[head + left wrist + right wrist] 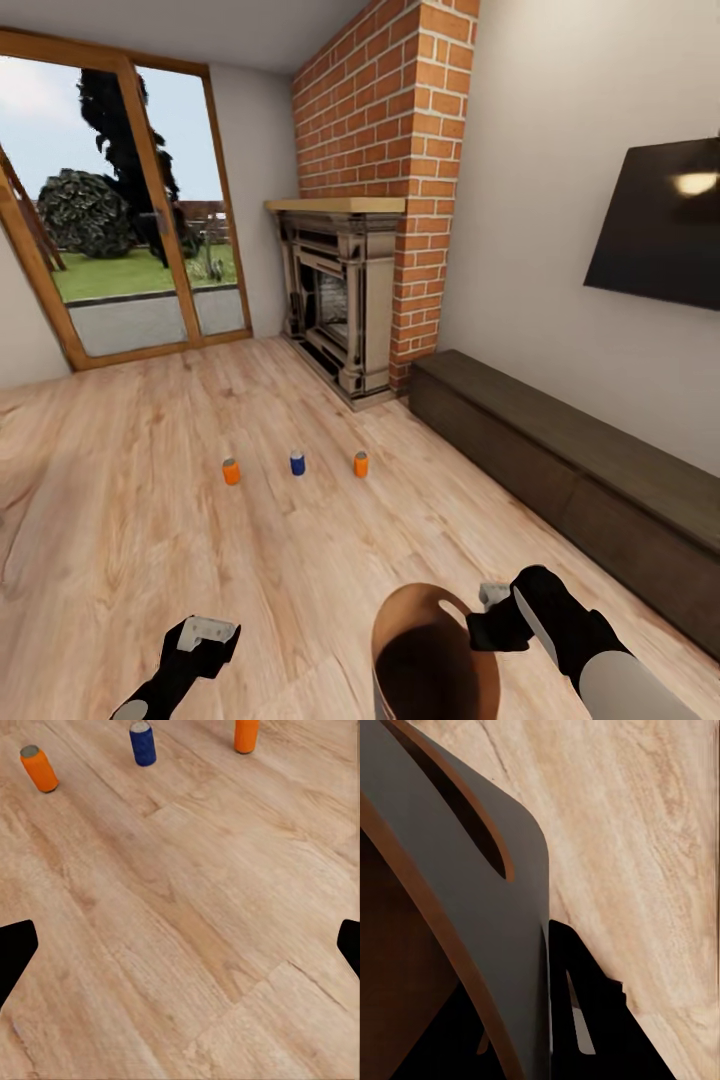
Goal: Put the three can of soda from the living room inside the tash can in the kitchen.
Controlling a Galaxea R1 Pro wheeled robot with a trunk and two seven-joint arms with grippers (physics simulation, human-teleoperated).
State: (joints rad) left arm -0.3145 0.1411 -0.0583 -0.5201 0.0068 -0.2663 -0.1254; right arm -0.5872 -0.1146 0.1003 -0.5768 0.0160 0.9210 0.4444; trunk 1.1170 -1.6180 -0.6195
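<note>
Light wood floor (pixel 150 520) bearing 3 small soda cans (pixel 297 463). Right gripper (pixel 480 612) clamped on grey, brown-rimmed tapered bin (pixel 420 620); left gripper (pixel 207 633) spread apart, holding nothing.

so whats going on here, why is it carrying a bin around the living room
The robot's right gripper is clamped on the rim of the trash can, held low in front of it. Three soda cans stand in a row on the wood floor ahead: orange, blue, orange. The left gripper is open and empty, and no can is in the bin yet.
</note>
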